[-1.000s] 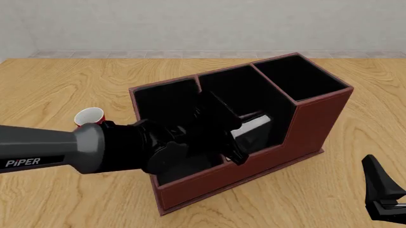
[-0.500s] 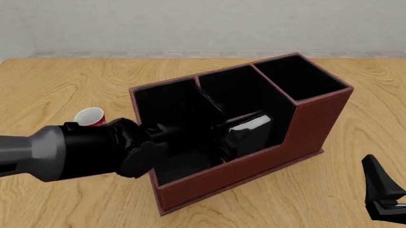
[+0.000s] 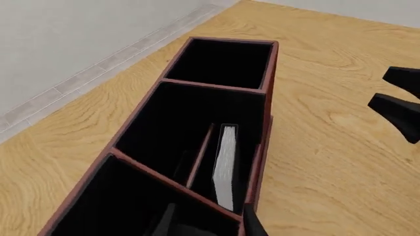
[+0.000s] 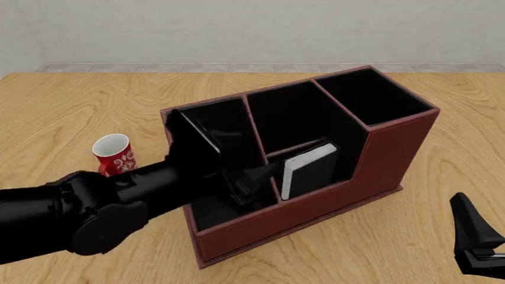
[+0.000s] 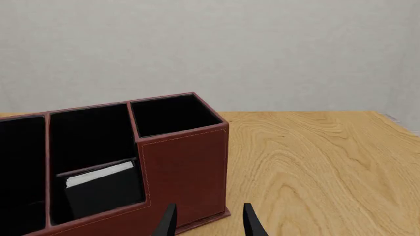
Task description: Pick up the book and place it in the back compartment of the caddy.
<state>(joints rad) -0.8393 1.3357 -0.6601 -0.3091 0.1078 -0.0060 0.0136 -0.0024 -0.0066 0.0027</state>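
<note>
Our left gripper point(image 4: 251, 180) hangs with its jaws apart and empty over the caddy point(image 4: 316, 207). Our right gripper point(image 5: 206, 221) rests open too, at about four o'clock from the caddy. The book point(image 4: 306, 167) stands on edge in the back compartment point(image 4: 316, 155). A mug point(image 4: 113, 152) sits at nine o'clock. All the views show the book's white pages clearly. We see no words.

Left gripper point(image 4: 251, 177) withdrawn from book point(image 4: 308, 168), jaws apart; book (white page edges up) uncovered in back compartment point(image 4: 311, 171).
</note>
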